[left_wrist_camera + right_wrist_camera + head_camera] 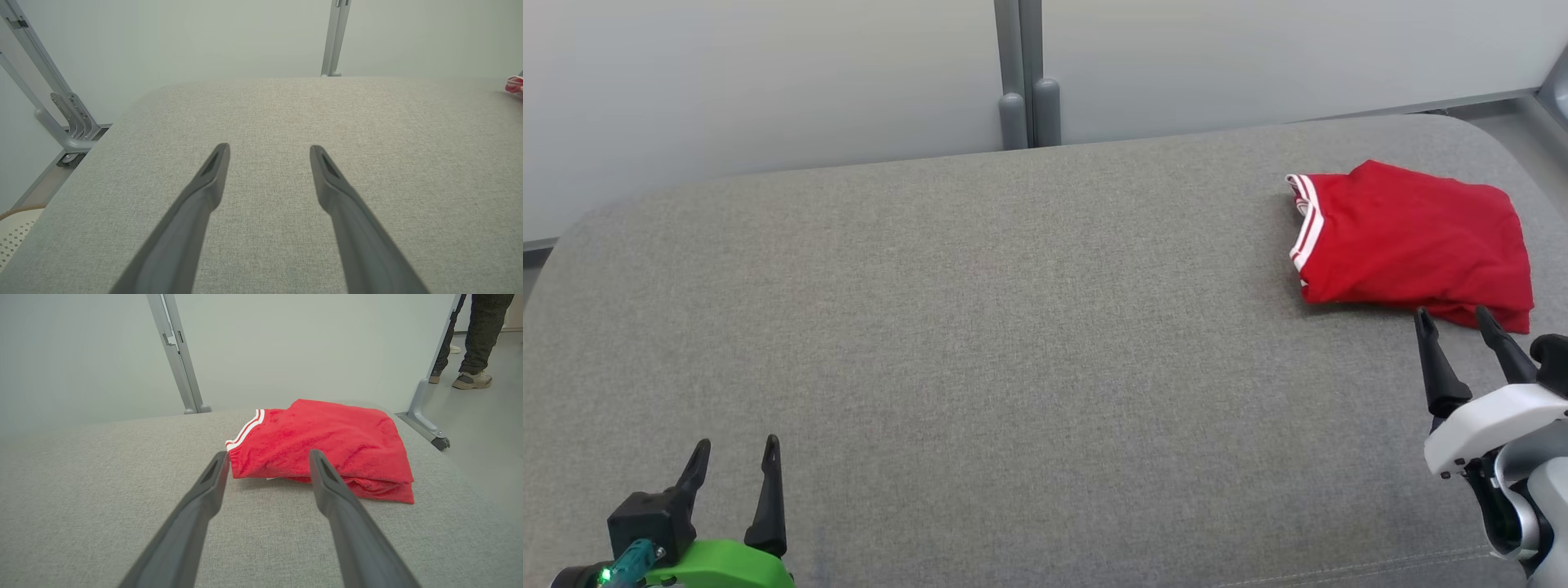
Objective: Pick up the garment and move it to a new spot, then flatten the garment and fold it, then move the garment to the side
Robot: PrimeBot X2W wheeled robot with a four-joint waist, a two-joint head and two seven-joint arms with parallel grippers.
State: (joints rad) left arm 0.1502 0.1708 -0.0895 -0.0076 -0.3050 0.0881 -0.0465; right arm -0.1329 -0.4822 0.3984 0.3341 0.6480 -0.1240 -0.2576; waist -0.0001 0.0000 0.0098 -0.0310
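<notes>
A folded red garment [1413,237] with white-striped trim is lying at the upper right of the head view, near the right end of a grey upholstered surface [1013,343]. The right gripper [1452,312] is hovering at the lower right of that frame, its two dark fingers spread apart and holding nothing. Their tips are pointing at the garment's near edge; they are not touching the cloth. In the right wrist view the fingers are framing that same edge, with the white stripes showing at the left of the bundle. The left gripper [737,443] is hanging at the lower left of the head view, well apart from the garment, its fingers likewise spread over bare fabric and gripping nothing. Pale panels [768,82] and a grey post [1021,73] are standing behind the surface. A person's legs [478,335] are showing at the upper right of the right wrist view.
</notes>
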